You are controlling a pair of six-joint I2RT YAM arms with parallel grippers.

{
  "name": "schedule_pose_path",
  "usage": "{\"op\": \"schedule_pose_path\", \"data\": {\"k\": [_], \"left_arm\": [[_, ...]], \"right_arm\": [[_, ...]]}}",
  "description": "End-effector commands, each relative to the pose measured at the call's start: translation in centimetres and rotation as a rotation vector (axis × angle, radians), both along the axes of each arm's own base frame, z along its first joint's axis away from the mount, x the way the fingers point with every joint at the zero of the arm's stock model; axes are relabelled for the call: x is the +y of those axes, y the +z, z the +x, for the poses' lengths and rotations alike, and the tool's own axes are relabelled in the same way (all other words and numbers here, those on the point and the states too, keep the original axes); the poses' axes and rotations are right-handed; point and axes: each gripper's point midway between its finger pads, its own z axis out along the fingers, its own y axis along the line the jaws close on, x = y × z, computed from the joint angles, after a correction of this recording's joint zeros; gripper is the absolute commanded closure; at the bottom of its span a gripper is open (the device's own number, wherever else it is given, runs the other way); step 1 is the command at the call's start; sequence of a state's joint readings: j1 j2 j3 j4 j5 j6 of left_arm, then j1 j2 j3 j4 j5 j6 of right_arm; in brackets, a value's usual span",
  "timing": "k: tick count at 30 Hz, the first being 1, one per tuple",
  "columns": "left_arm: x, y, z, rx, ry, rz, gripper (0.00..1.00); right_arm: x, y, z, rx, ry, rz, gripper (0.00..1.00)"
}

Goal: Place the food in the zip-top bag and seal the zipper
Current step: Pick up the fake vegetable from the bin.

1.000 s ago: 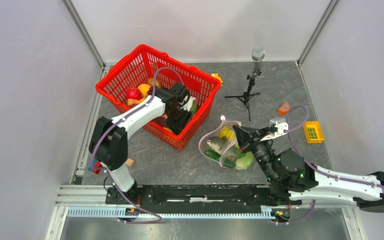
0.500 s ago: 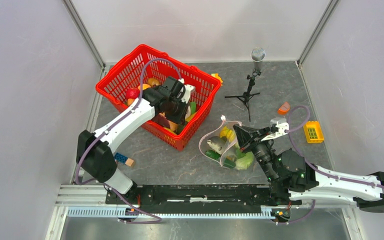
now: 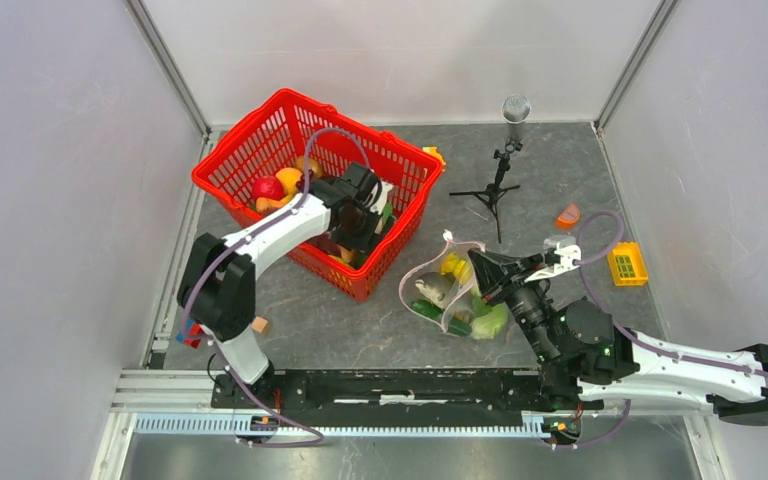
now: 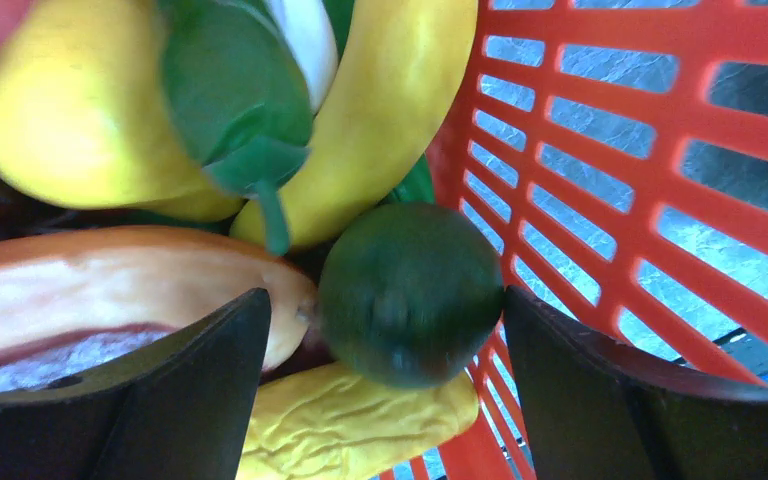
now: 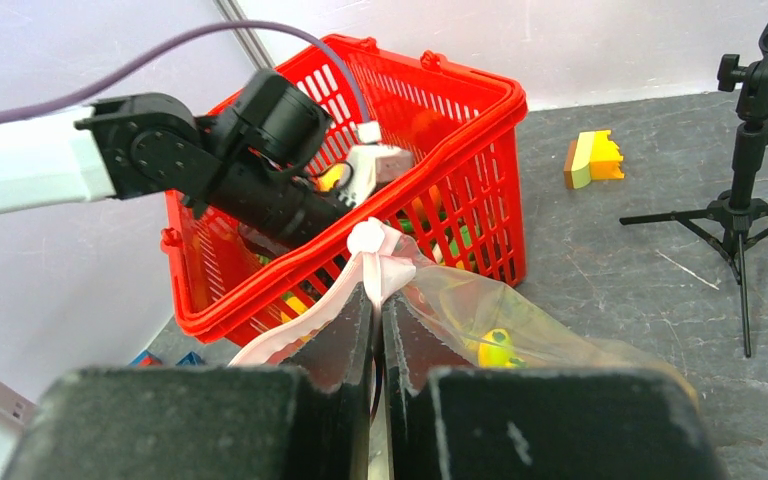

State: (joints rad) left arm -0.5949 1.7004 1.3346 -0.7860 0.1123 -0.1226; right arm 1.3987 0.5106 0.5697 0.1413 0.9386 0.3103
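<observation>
Picking food: left pincer point(image 4: 380, 300) wide over a green piece point(image 4: 412, 285); right pincer point(image 5: 377, 300) pinches the zipper point(image 5: 378, 250). Next, left must close gently

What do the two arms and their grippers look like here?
The left arm and right arm have white links, black joints and a thin purple cable looping alongside. The left gripper and right gripper each have two black, wedge-shaped fingers.

Just right of and nearer than red plastic mesh basket point(image 3: 405, 215): clear crinkly zip-top bag point(image 3: 460, 305), plastic toy food point(image 3: 452, 266) inside. Farther right: black microphone tripod point(image 3: 496, 192).
</observation>
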Motion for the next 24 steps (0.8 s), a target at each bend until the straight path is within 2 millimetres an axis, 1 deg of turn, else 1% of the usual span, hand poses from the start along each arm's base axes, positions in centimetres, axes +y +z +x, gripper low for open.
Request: {"op": "schedule_pose_path", "data": {"k": [1, 3, 5, 6, 8, 9, 13, 17, 20, 24], "left_arm": [[-1.1, -1.5, 0.1, 0.021, 0.014, -0.021, 0.12], [-0.9, -1.4, -0.1, 0.014, 0.017, -0.025, 0.24], [-0.9, -0.6, 0.2, -0.02, 0.032, -0.038, 0.42], [-0.8, 0.0, 0.4, -0.039, 0.038, -0.044, 0.47], [-0.8, 1.8, 0.7, -0.086, 0.048, -0.066, 0.53], [-0.8, 2.8, 0.8, -0.108, 0.049, -0.08, 0.54], [-0.4, 8.3, 0.9, -0.227, 0.063, -0.143, 0.57], [0.4, 13.6, 0.3, -0.354, 0.079, -0.221, 0.58], [0.4, 17.2, -1.0, -0.413, 0.056, -0.313, 0.6], [-1.5, 21.6, -3.7, -0.453, -0.035, -0.531, 0.61]], "right_arm": [[-0.5, 1.4, -0.2, -0.007, 0.003, 0.074, 0.91], [-0.7, 1.3, -0.1, -0.006, -0.003, 0.074, 0.91], [-0.9, 1.3, -0.1, -0.006, -0.009, 0.076, 0.91], [-0.9, 1.3, -0.1, -0.006, -0.009, 0.077, 0.91], [-0.9, 1.3, -0.1, -0.005, -0.013, 0.076, 0.91], [-0.9, 1.2, 0.0, -0.006, -0.013, 0.072, 0.91], [-0.8, 1.3, 0.0, -0.006, -0.012, 0.067, 0.91], [-0.7, 1.2, 0.0, -0.004, -0.014, 0.067, 0.91], [-0.5, 1.2, 0.0, -0.004, -0.013, 0.063, 0.91], [0.1, 1.2, 0.0, -0.003, -0.002, 0.055, 0.91]]}}
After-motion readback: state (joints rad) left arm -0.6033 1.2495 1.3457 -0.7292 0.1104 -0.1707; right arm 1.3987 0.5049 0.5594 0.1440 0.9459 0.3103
